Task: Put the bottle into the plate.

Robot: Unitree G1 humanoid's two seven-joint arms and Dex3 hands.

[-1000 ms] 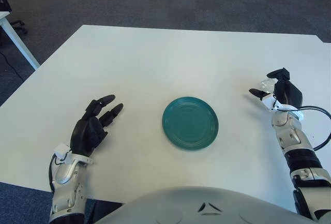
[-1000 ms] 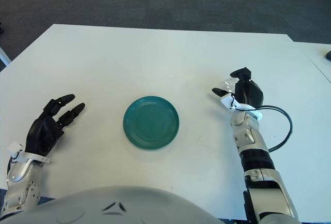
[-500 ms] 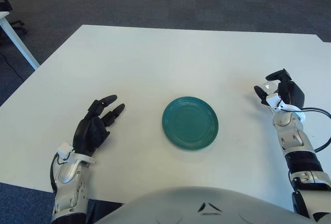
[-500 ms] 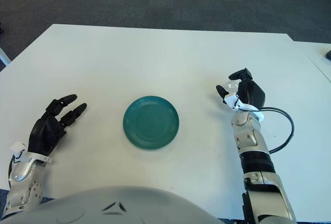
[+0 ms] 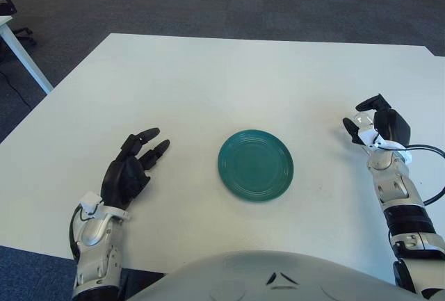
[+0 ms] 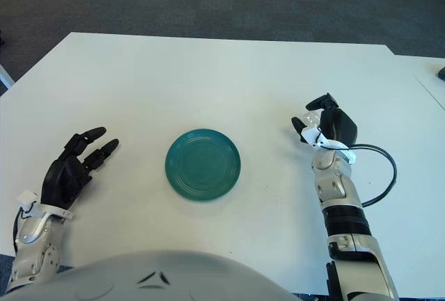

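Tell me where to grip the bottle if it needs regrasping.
Likely around its body, from the right. The clear bottle sits inside the right robot hand, fingers curled over it and hiding most of it, so its pose is unclear. The plate lies to its left; the left robot hand shows left of the plate.

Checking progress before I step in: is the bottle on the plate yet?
No, the green plate holds nothing; the right hand grips the clear bottle off to its right.
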